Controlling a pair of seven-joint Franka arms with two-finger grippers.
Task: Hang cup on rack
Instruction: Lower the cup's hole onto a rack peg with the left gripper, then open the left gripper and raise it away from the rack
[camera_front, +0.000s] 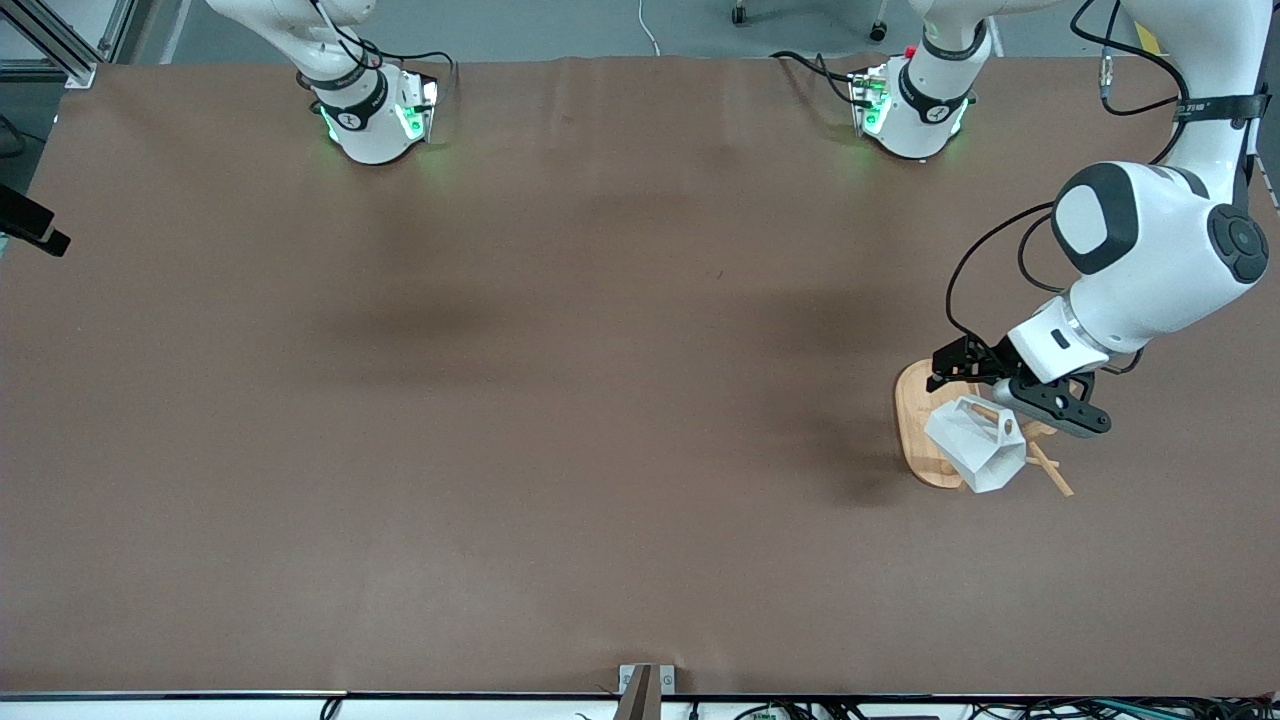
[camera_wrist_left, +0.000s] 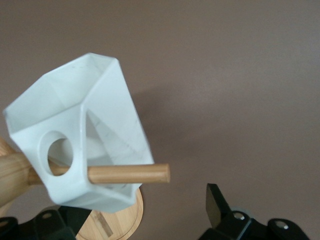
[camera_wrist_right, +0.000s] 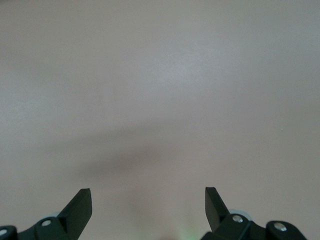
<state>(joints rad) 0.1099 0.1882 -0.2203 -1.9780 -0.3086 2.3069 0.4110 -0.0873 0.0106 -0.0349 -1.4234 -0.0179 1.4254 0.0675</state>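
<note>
The white faceted cup (camera_front: 978, 452) hangs tilted on the wooden rack (camera_front: 915, 405), toward the left arm's end of the table. In the left wrist view a round peg (camera_wrist_left: 131, 174) passes through the hole in the flat handle of the cup (camera_wrist_left: 100, 115), and the oval base (camera_wrist_left: 119, 220) shows below. My left gripper (camera_front: 1005, 398) hovers over the rack, close beside the cup, and is open (camera_wrist_left: 150, 200), holding nothing; one finger is partly hidden by the cup. My right gripper (camera_wrist_right: 148, 192) is open over bare table and is mostly out of the front view.
The brown table top (camera_front: 560, 400) spreads wide around the rack. Both arm bases (camera_front: 370, 110) stand along the table's edge farthest from the front camera. A small bracket (camera_front: 647, 690) sits at the edge nearest that camera.
</note>
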